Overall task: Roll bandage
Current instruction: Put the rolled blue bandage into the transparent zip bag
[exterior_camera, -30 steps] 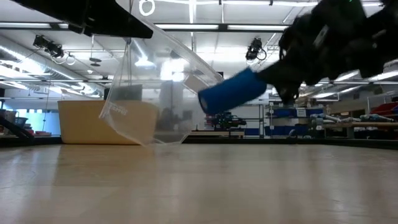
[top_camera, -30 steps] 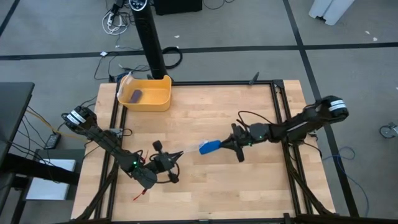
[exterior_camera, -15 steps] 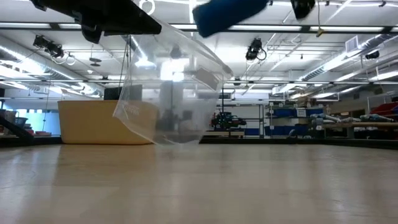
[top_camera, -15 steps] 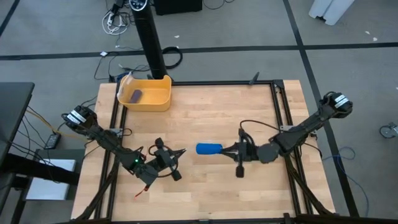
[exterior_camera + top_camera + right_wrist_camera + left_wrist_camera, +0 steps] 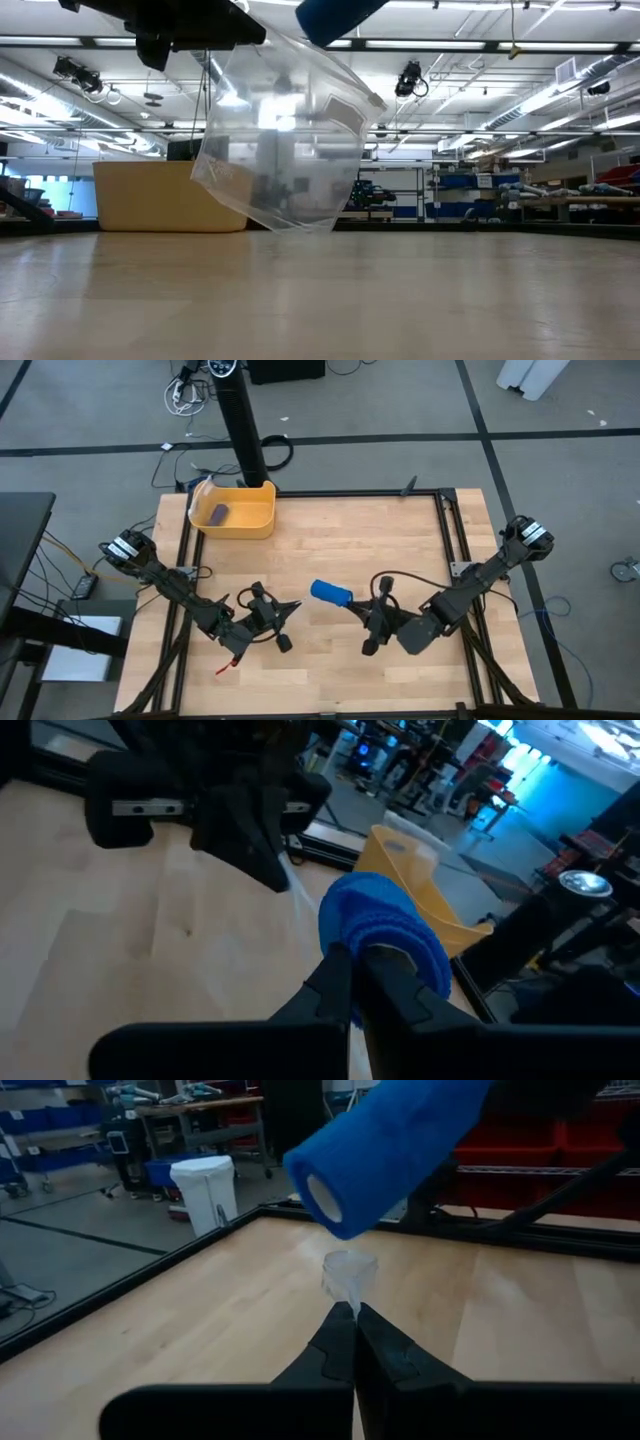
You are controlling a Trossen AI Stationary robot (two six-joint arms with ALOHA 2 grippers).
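While the table lies bare beneath, the clear bag hangs pinched in the left gripper. At its three o'clock, the right gripper clamps the bandage, a light, squashy roll best gripped mid-length.

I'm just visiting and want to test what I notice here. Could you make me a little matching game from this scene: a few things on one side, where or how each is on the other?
Things:
1. bandage
2. bag
3. yellow bin
4. purple block

States:
A. lying inside the bin
B. clear, pinched in the left gripper, hanging above the table
C. standing at the table's far left corner
D. a blue roll held up by the right gripper

Pairs: 1-D, 2-B, 3-C, 4-A
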